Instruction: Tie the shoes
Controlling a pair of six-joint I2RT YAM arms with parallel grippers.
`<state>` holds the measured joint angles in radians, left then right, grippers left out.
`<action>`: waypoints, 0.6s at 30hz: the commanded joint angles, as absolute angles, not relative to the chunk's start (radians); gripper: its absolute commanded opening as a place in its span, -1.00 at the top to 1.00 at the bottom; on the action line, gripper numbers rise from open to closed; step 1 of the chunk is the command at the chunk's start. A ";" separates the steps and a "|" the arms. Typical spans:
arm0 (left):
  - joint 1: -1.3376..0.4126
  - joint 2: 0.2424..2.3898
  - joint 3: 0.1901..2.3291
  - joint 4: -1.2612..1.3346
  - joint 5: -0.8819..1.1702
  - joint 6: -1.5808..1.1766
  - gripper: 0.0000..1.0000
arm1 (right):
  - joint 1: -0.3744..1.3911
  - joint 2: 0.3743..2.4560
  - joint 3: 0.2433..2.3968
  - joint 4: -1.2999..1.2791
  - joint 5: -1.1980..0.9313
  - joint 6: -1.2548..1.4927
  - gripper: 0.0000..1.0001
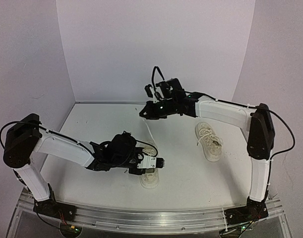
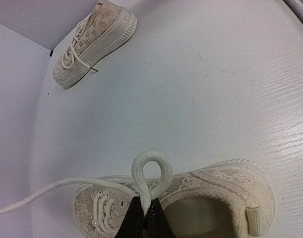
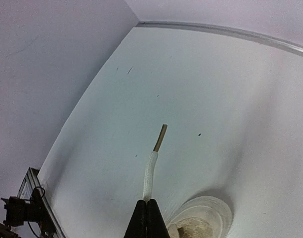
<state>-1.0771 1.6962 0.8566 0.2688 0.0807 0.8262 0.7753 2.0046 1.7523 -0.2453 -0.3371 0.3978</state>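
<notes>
- Two shoes on the table (image 1: 91, 129) — near shoe (image 1: 150, 179) at 6 o'clock, far shoe (image 1: 209, 141) at 3 o'clock, well apart.
- Left gripper (image 2: 145, 212) clamps a lace loop (image 2: 150, 166) over the near shoe's tongue.
- Right gripper (image 3: 147, 210) pinches the free lace end (image 3: 150, 173), toward 12 o'clock.
- Best: steady the loop — wrap the free end round its base.

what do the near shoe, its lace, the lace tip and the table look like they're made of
near shoe: cream woven fabric, matte, with a patterned weave; the ribbed pale sole edge is probably rubber.
lace: white braided textile cord, soft enough to hold a loop.
lace tip: tan and smooth, likely plastic.
table: white painted top with faint grain lines, possibly wood.
</notes>
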 commanded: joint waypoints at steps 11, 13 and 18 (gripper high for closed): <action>-1.219 1.748 0.908 0.198 -0.101 1.049 1.00 | 0.986 2.259 2.138 -0.531 -0.568 0.169 1.00; -1.220 1.751 0.909 0.193 -0.104 1.050 1.00 | 0.999 2.274 2.155 -0.566 -0.585 0.137 1.00; -1.226 1.761 0.912 0.190 -0.110 1.052 1.00 | 1.016 2.306 2.193 -0.642 -0.668 0.080 1.00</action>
<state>-1.2084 1.7427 0.8715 0.2127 -0.1153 1.0354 1.0093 2.2625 2.1321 -0.5506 -0.5829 0.1594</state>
